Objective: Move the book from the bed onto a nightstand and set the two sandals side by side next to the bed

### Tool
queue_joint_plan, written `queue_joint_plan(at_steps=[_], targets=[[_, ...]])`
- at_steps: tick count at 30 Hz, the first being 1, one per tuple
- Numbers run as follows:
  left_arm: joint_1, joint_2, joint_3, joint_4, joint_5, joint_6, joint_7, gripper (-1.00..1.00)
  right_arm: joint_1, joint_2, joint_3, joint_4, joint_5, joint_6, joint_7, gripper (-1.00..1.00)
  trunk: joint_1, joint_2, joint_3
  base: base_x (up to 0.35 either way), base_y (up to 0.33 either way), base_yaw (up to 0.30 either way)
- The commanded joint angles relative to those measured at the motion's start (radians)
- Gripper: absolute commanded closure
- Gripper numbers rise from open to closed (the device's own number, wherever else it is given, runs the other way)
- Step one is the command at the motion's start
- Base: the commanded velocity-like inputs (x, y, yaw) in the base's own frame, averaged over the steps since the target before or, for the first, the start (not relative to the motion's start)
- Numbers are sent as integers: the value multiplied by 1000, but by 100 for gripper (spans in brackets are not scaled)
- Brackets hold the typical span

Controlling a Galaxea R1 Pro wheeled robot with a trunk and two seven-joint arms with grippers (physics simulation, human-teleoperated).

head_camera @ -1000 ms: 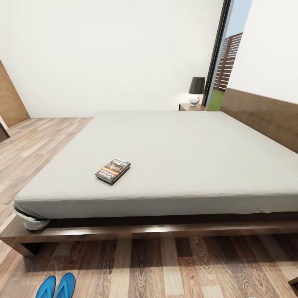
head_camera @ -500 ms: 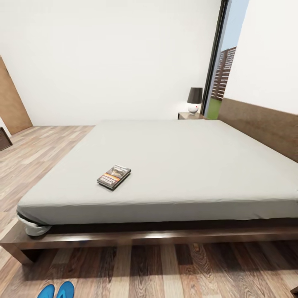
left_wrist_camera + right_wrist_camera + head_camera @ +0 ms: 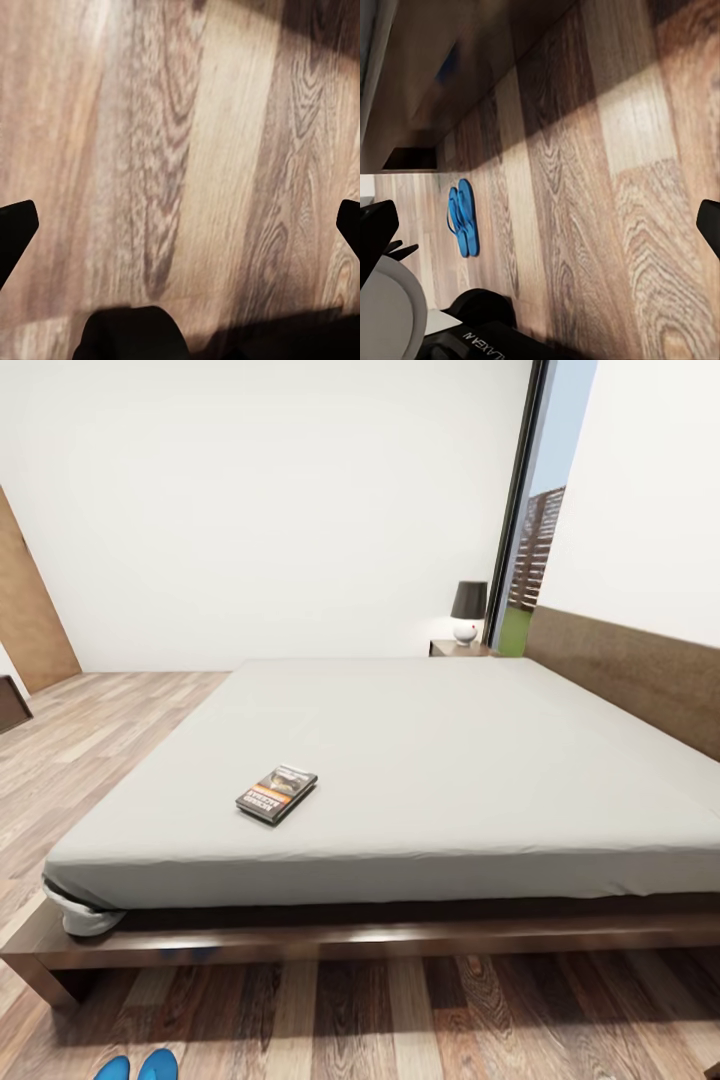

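Note:
The book [image 3: 277,794] lies flat on the grey mattress of the bed [image 3: 440,760], near its front left corner. Just the toes of the two blue sandals [image 3: 137,1066] show on the floor in front of the bed, side by side. The right wrist view has both sandals [image 3: 463,217] lying together on the planks beside the dark bed frame [image 3: 405,82]. A nightstand [image 3: 461,648] with a black-shaded lamp [image 3: 468,610] stands at the bed's far side by the headboard. My left gripper [image 3: 180,229] hangs open over bare floor. My right gripper [image 3: 540,229] is open too, holding nothing.
A brown door [image 3: 30,610] is at the left wall. A tall black-framed window [image 3: 525,530] rises behind the nightstand. The headboard [image 3: 630,670] runs along the right. Wood-plank floor [image 3: 80,740] stretches left of the bed and in front of it.
The head view has tilted upward, so the bed, book and sandals sit lower in the picture and the sandals are nearly cut off. Nothing itself has moved.

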Motion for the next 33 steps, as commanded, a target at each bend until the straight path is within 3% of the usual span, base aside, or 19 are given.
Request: queue_joint_plan(at_steps=[1,33], targets=[[0,0,-5,-1,11,10,-3,-100,-1,0,8,2,-11,10,5,-100,0,0,-2,0,0,0],[0,5,-3,0,12,8,-8,-100,-1,0,8,2,-10,1,4,-100,0,0,-47,0,0,0]])
